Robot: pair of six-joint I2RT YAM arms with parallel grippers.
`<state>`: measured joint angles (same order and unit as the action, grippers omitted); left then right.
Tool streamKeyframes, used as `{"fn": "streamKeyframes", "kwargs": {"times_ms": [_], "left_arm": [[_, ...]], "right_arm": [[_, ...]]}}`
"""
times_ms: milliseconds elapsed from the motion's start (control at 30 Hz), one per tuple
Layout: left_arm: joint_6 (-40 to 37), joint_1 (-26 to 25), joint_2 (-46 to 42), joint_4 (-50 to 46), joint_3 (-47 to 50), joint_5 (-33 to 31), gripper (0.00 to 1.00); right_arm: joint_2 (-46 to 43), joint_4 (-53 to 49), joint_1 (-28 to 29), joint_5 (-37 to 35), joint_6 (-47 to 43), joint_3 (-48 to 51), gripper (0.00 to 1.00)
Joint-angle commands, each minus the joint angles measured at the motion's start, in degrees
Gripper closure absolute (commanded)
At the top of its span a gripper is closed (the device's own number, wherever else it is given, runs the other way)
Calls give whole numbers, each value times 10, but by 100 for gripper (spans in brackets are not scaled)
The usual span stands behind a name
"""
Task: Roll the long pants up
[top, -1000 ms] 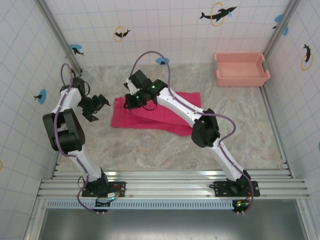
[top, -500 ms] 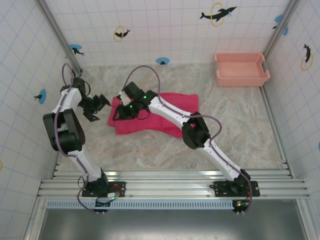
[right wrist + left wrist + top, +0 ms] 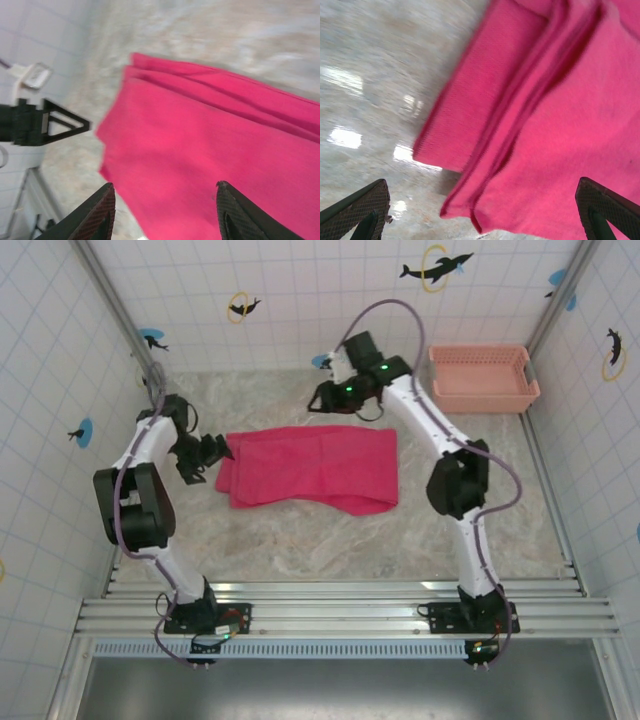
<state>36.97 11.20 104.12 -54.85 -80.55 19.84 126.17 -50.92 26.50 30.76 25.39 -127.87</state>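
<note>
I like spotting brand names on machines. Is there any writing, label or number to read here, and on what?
No readable text anywhere.
The back wall carries only dolphin pictures with rings, no words.
The pink pants and the basket bear no lettering that can be made out.

My pincer (image 3: pixel 167 216) hangs with its two dark fingers (image 3: pixel 95 212) spread wide and nothing between them. Beneath lie the long pants (image 3: pixel 200 145), flat on the marbled worktop (image 3: pixel 210 35), with folded edges stacked along the far side. The left pincer (image 3: pixel 60 125) sits just beside their end, near the tiled wall (image 3: pixel 45 25).
</note>
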Motion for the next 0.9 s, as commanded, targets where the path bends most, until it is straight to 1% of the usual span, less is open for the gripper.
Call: {"fn": "streamKeyframes", "kwargs": {"times_ms": [0, 100, 200, 333, 367, 433, 500, 533, 633, 767, 833, 867], "left_arm": [[-28, -68, -15, -37, -27, -28, 3], [-7, -122, -2, -35, -38, -16, 3], [24, -155, 28, -20, -38, 7, 2], [48, -176, 78, -14, -54, 19, 2], [53, -179, 89, -15, -59, 20, 3], [60, -184, 109, -14, -71, 22, 3], [68, -187, 129, -20, -84, 19, 2], [69, -188, 138, -20, -89, 21, 2], [74, -191, 164, -27, -99, 12, 2], [76, -192, 199, -43, -118, 5, 2], [73, -193, 208, -50, -129, 0, 3], [72, -193, 214, -57, -136, -4, 3]], "right_arm": [[-69, -94, -37, -68, -95, 90, 44], [-93, -133, -71, -114, -137, 152, 44], [-99, -128, -95, -121, -156, 216, 44], [-80, -107, -120, -121, -167, 262, 45], [-73, -101, -124, -142, -169, 267, 45], [-59, -89, -136, -135, -172, 275, 46], [-43, -77, -146, -131, -172, 277, 46], [-31, -72, -149, -103, -173, 273, 46], [10, -65, -152, -72, -174, 249, 47], [67, -78, -143, -70, -185, 193, 50], [83, -67, -144, -37, -180, 184, 54], [89, -65, -144, -37, -174, 177, 58]]}}
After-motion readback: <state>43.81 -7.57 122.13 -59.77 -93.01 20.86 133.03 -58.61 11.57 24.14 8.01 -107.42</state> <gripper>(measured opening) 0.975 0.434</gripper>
